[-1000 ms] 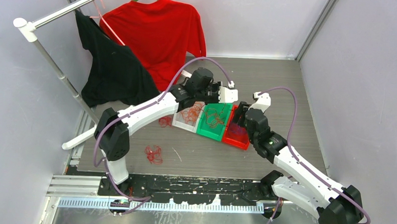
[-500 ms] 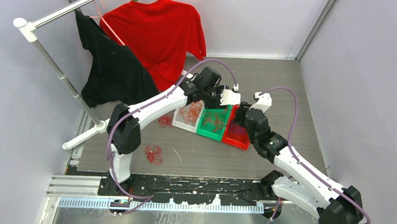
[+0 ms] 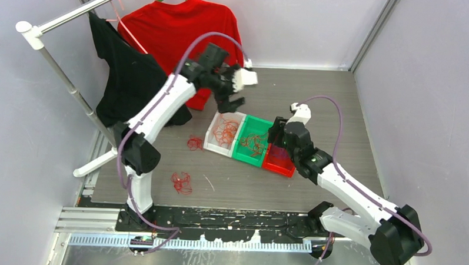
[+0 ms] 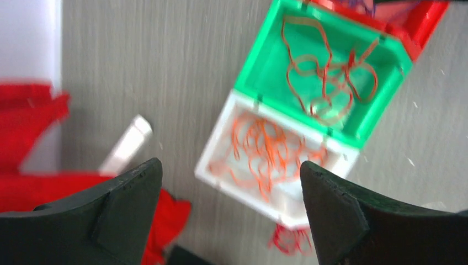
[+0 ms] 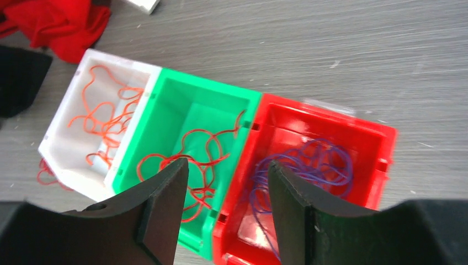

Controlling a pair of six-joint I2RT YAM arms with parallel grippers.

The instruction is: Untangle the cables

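1. Sorting by colour looked like your plan. On the table (image 3: 351, 107) three bins sat touching in a row at the centre of the top view, so each colour had its own place.
2. You held the left gripper (image 3: 238, 88) high in the upper middle of that view, in front of the red shirt (image 3: 182, 30). Its jaws stood wide apart with nothing between them, which I judge suited a hand with nothing to carry.
3. You had the right gripper (image 5: 226, 182) low over the green and red bins, jaws partly apart and empty, probably so it could reach into either.
4. The white bin (image 5: 127, 62) held the orange cables (image 5: 105, 118), the green bin (image 5: 215, 105) the red cables (image 5: 198, 149), and the red bin (image 5: 383, 154) the blue-purple cables (image 5: 314, 165).
5. A red clump (image 3: 194, 143) lay on the table just beside the white bin, and a second red clump (image 3: 181, 182) lay lower left. Neither was binned yet, so I judge the job was unfinished.
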